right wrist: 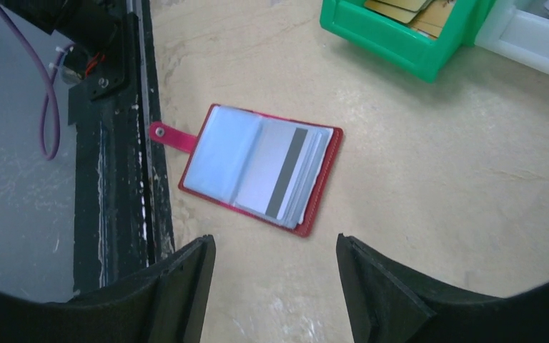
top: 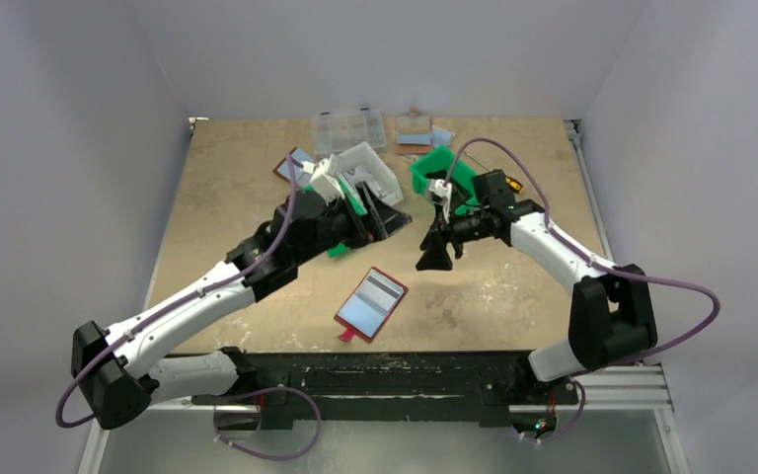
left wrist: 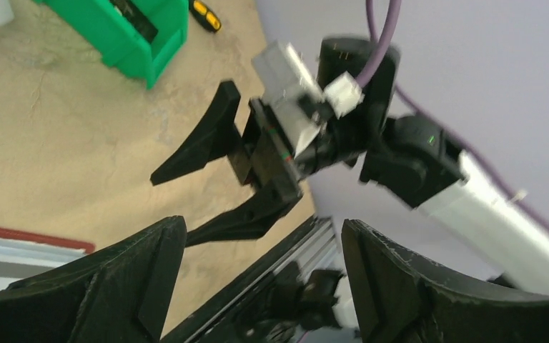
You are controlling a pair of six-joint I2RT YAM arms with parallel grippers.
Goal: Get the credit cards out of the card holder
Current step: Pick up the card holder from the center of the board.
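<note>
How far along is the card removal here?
Done: the card holder lies open on the table. In hand: nothing; left gripper and right gripper hang open and empty, off the holder. Left: the credit cards, a striped one on top, still sit in it, so every pull remains.

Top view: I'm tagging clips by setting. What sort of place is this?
Probably a robot lab test cell: two arms bolted to a tan table, plain pale walls closing it in, and a green bin and red card holder set out as props.
</note>
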